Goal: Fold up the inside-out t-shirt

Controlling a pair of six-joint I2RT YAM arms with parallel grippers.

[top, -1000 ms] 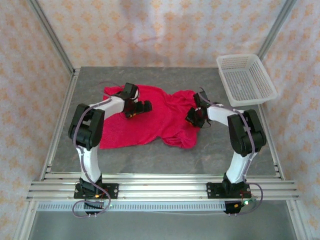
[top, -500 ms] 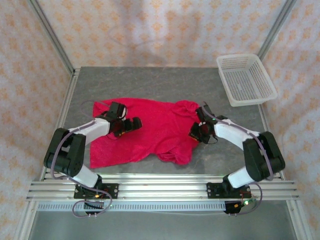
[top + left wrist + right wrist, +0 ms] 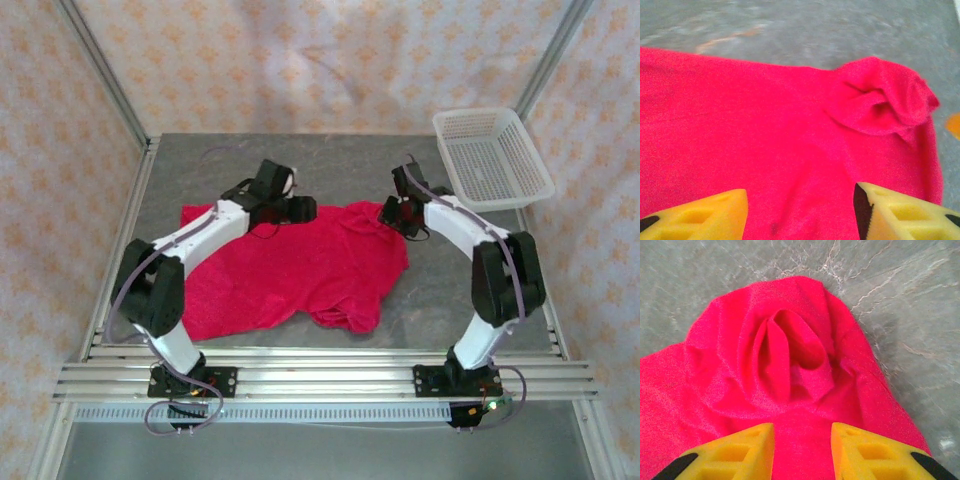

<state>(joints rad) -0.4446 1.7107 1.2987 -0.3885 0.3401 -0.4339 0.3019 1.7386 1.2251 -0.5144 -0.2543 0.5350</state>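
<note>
Shirt (image 3: 290,265): lying spread but rumpled on the table (image 3: 450,290), showing no neat fold, one far corner bunching up.
Left gripper (image 3: 300,209): I am hovering it over the far edge, jaws apart, gripping nothing.
Right gripper (image 3: 392,212): I am poising it above the bunch, jaws apart, empty.
Remaining, I judge: smoothing and all folds.

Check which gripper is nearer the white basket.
Right. The right gripper is over the t-shirt's far right corner, just left of the basket. The left gripper is over the shirt's far edge, further left.
</note>
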